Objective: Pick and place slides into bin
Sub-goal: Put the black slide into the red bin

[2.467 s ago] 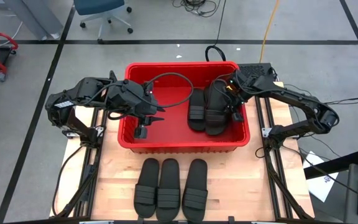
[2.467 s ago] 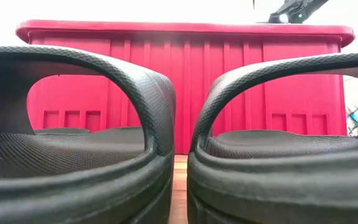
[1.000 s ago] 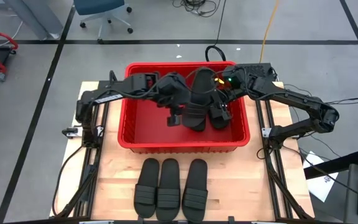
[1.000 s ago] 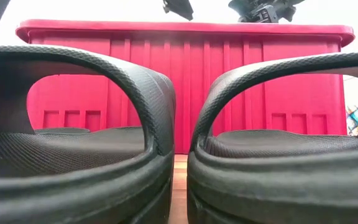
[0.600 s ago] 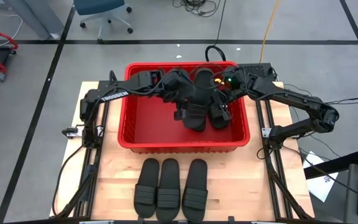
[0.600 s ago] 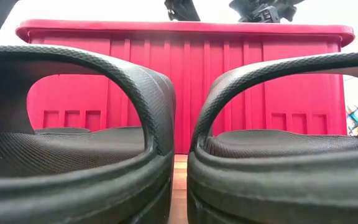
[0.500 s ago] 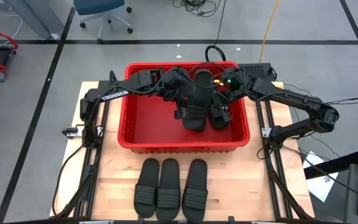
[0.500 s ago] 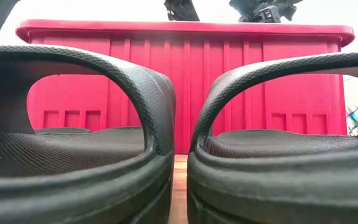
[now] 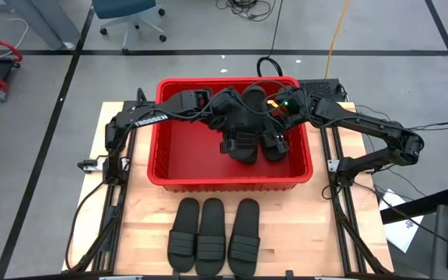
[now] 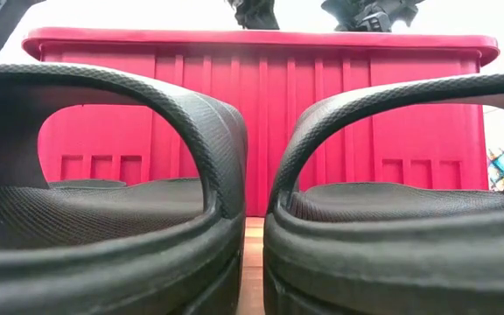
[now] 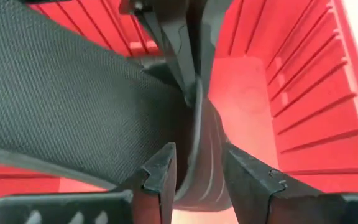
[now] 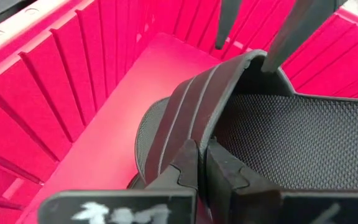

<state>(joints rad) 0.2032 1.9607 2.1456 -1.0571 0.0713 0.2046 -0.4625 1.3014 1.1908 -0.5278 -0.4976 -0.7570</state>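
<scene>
You have three slides (image 9: 213,238) lying in a row on the near part of the table (image 9: 131,225). In the one red bin (image 9: 173,152) you can make out at least two more slides (image 9: 255,136), though the arms hide part of that cluster.

You're in a robotics lab: taped grey floor (image 9: 37,93), loose cables (image 9: 243,8), an office chair (image 9: 128,15), a wooden workbench (image 9: 302,225).

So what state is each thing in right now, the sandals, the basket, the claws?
Basket: upright on the table, sandals inside.
Raised sandal: tilted up inside the basket, strap pinched by the right gripper.
Left gripper: at that sandal's strap edge.
Three sandals: flat, side by side on the table before the basket.
</scene>
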